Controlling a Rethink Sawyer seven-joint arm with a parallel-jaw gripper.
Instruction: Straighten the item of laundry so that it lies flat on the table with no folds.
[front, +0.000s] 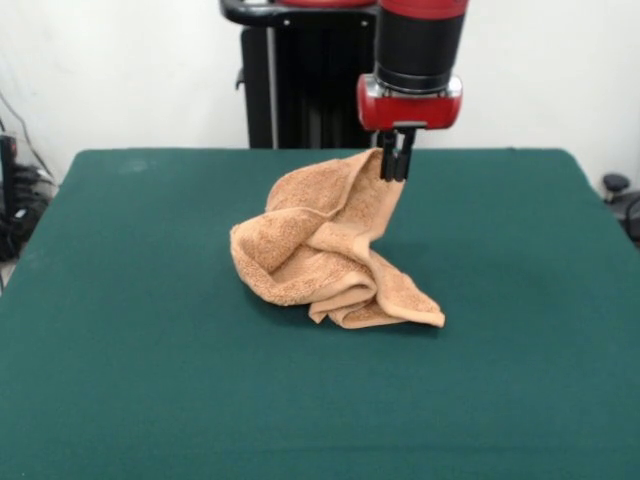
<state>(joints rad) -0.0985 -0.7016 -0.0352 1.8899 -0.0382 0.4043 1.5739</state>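
The orange-tan terry towel (320, 250) is bunched and folded near the middle of the dark green table (120, 350). One corner of it is lifted into a peak at the upper right. My gripper (396, 172) hangs from the red and black arm and is shut on that raised corner. The rest of the towel drapes down from the peak and lies in rumpled folds on the table, with a loose flap pointing to the lower right.
The robot's black pedestal (290, 80) stands behind the table's far edge. Cables and dark equipment (15, 200) sit beyond the table's left edge, and a dark object (618, 190) sits beyond the right edge.
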